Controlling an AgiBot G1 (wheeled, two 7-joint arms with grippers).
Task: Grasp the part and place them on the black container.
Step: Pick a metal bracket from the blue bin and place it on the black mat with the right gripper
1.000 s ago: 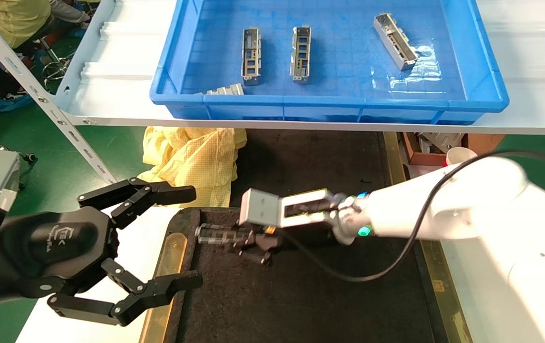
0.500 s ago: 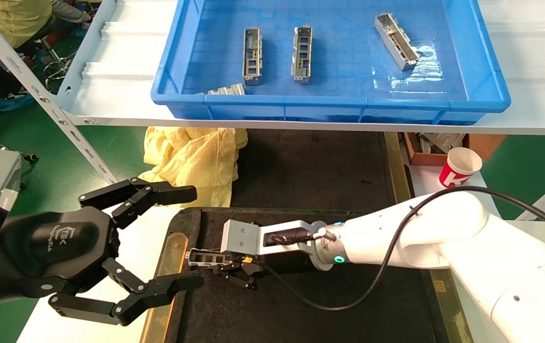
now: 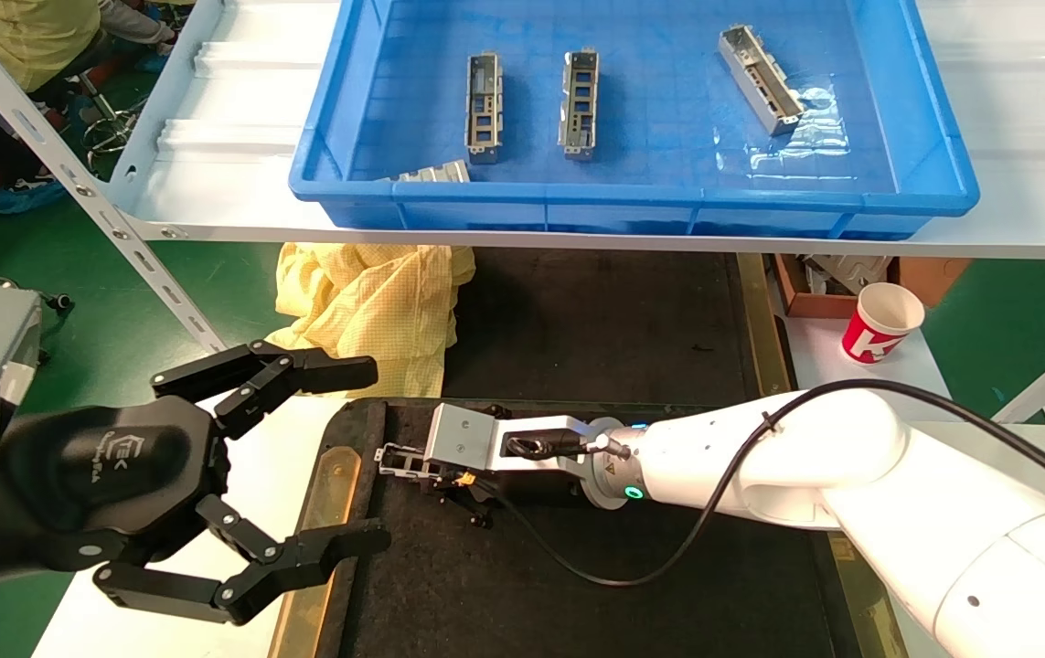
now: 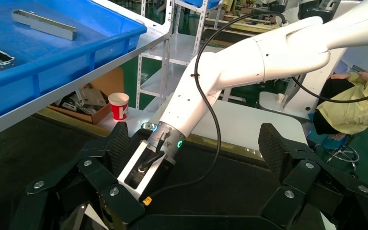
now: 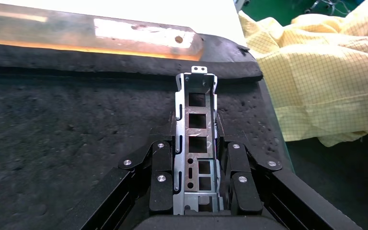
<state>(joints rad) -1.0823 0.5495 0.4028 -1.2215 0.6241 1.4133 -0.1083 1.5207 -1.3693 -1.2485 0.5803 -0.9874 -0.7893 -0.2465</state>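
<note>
Black container (image 3: 577, 585) under right hand (image 5: 196, 179) clamping part (image 5: 195, 143); bin (image 3: 929, 196) holds four.

Right arm: white, stretched across low toward the robot's left, wrist sloping down, green light lit at the wrist joint; right gripper (image 3: 449, 482) with both fingers (image 5: 162, 176) closed on the part (image 5: 195, 143), one on each long side. Left arm: black, parked at the near left, raised; left gripper (image 3: 353, 457) spread wide, holding nothing.
</note>
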